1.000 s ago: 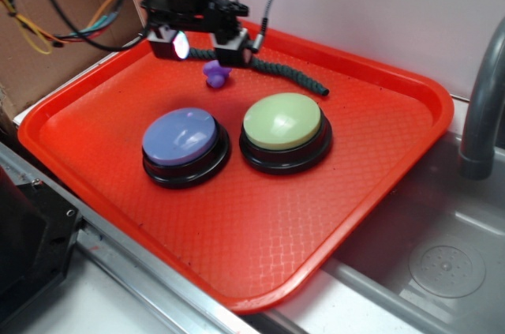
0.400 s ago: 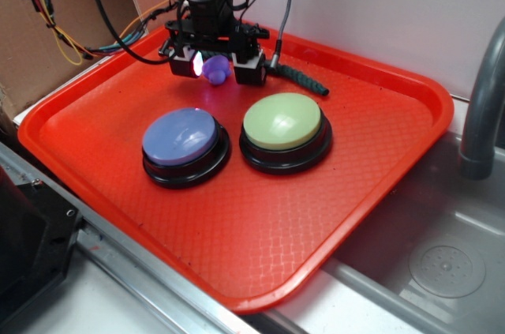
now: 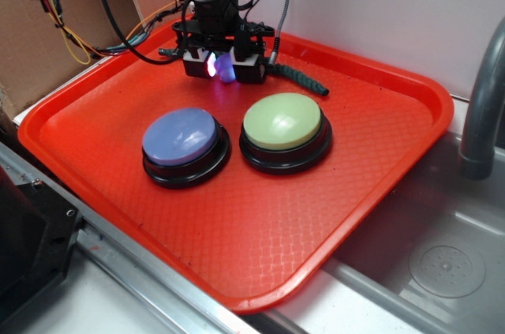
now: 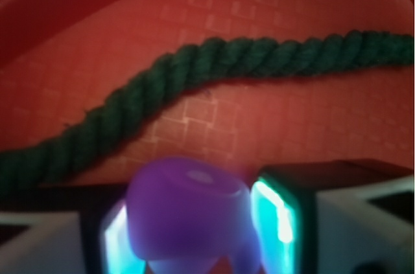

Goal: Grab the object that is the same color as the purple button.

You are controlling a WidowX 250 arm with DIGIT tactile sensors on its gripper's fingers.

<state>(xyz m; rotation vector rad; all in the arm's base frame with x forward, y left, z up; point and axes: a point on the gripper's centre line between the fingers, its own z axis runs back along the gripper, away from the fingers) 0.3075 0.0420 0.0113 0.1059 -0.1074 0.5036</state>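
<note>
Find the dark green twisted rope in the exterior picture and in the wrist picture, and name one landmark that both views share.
Exterior: the rope lies at the back of the orange tray, running right from behind the end effector.
Wrist: the rope crosses the upper half, left edge to right edge.
Shared landmark: the purple lump between the end effector's pads.

exterior: even, bright | wrist: blurred, fingers [image 4: 275, 212] glow cyan
</note>
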